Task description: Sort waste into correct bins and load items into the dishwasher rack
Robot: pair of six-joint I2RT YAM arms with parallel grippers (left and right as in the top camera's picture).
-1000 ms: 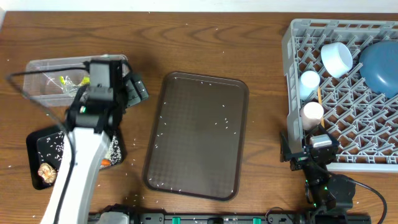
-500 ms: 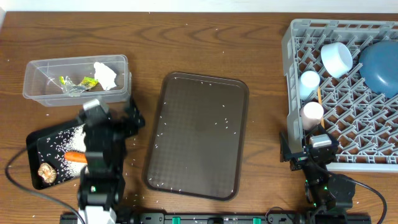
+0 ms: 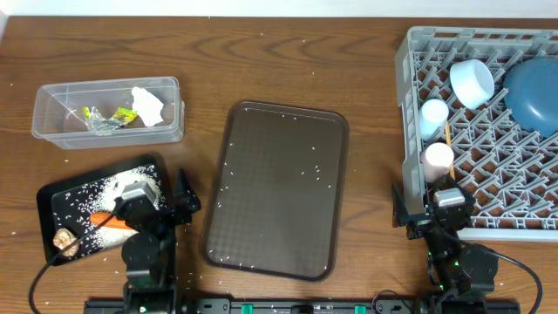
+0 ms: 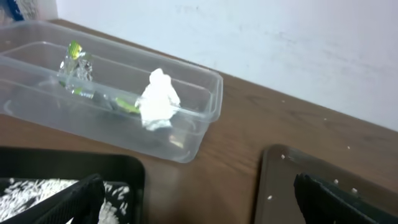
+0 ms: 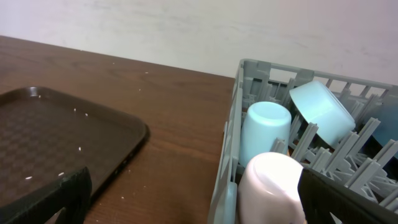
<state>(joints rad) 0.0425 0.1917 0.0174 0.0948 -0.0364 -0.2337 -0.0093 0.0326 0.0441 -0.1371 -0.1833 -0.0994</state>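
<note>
Left gripper point(image 3: 164, 202), jaws wide apart and empty, sits at 7 o'clock above the table point(image 3: 375, 87), at the 3 o'clock edge of the black tray point(image 3: 51, 194), which holds rice point(image 3: 96, 190), carrot point(image 3: 103, 220) and brown lump point(image 3: 65, 242). Clear tub point(image 3: 48, 122), at 10 o'clock, contains napkin point(image 3: 148, 105) and wrapper point(image 3: 105, 118). Right gripper point(image 3: 432, 209), equally parted and empty, sits at 5 o'clock beside the dishwasher rack point(image 3: 408, 105), at 3 o'clock, loaded with blue plate point(image 3: 534, 92), bowl point(image 3: 473, 80), light-blue cup point(image 3: 433, 115), pink cup point(image 3: 438, 159) and chopsticks point(image 3: 448, 135).
</note>
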